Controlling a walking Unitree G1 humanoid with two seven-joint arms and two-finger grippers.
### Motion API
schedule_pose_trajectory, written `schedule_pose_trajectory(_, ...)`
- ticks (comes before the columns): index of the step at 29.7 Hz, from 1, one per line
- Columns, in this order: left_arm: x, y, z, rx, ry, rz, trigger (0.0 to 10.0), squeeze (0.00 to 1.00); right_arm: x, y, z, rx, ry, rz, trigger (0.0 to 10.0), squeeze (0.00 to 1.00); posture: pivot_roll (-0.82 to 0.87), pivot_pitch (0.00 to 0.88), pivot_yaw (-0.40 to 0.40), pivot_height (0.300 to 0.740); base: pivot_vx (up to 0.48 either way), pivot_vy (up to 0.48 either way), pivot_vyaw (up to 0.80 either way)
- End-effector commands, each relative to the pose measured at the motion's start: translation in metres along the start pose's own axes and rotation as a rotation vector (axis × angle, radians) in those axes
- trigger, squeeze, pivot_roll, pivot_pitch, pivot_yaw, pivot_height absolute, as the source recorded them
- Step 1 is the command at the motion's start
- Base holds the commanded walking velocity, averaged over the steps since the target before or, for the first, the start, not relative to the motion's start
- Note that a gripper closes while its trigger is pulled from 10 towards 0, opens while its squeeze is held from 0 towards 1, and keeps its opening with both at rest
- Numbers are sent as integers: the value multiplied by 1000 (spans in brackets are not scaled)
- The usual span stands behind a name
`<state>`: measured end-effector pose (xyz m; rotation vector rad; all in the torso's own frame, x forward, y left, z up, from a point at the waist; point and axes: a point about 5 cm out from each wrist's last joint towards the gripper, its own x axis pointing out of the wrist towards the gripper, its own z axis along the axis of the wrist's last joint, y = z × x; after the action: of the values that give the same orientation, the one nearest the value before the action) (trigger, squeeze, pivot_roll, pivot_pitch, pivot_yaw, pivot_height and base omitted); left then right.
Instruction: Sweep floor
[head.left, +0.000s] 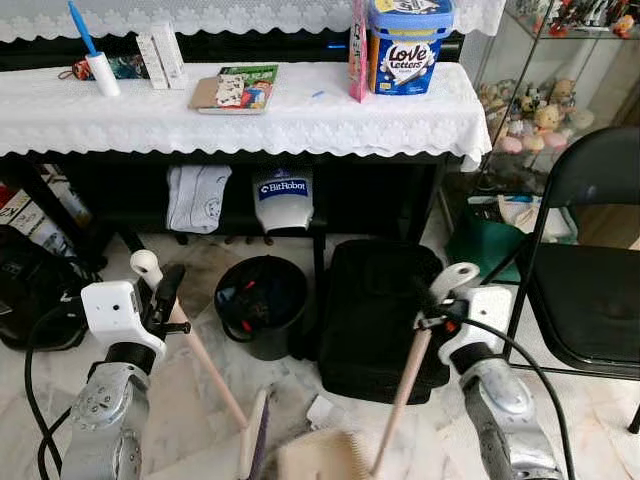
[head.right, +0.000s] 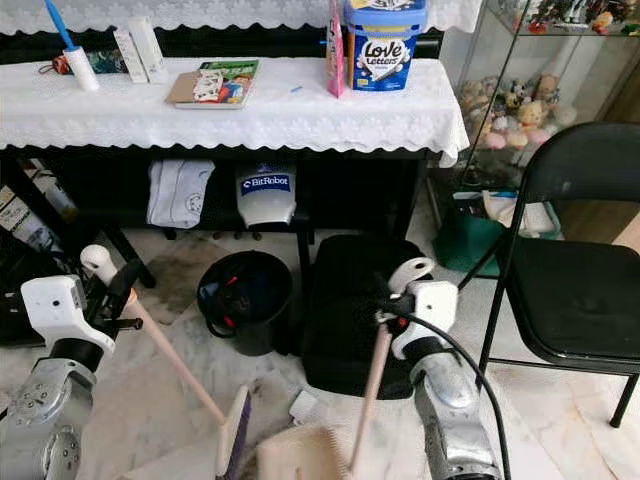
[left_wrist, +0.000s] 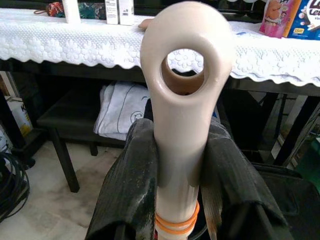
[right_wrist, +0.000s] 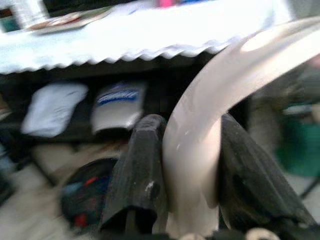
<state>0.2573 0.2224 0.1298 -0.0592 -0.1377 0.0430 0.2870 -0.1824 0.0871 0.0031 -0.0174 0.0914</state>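
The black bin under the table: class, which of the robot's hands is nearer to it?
Left. The left hand grips a broom handle just beside the black bin. The right hand grips a dustpan handle farther off, beyond the black bag.

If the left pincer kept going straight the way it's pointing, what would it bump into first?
The left pincer, shut on the broom handle, points toward the folded white cloth under the table. That is probably first, though depth is unclear.

Left end effector (head.right: 120, 290) clamped on broom handle (head.right: 175, 365); right end effector (head.right: 392, 305) gripping dustpan handle (head.right: 368, 395). Black bin (head.right: 245, 300) on marble floor (head.right: 560, 420) between.
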Motion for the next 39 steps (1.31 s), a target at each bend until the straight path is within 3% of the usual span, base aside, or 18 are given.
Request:
schedule_pose_trajectory(1,2,3,3,1,-17,21,10000,0,1,-5,11,-54,-73,-64,10000,0,-2,73,52,740,0,0,0)
schedule_pose_trajectory(12,4,4,1,-14,-22,53,10000,0,-7,-8,-2,-193,-113,-218,10000,0,-8,90,64,740,0,0,0)
schedule_pose_trajectory(18,11,16,-15,-85,0,162,10000,0,-16,-13,-33,-256,-32,-281,10000,0,-6,98,73,740,0,0,0)
schedule_pose_trajectory(24,15,20,-21,-119,7,198,10000,0,-20,-21,-47,-305,17,-327,10000,0,-1,103,76,740,0,0,0)
schedule_pose_trajectory(30,18,23,-31,-132,21,223,10000,0,-22,-24,-49,-321,7,-343,10000,0,-2,108,83,740,0,0,0)
schedule_pose_trajectory(39,23,25,-27,-136,-21,230,10000,0,-20,-34,-40,-357,-69,-396,10000,0,-5,105,83,740,0,0,0)
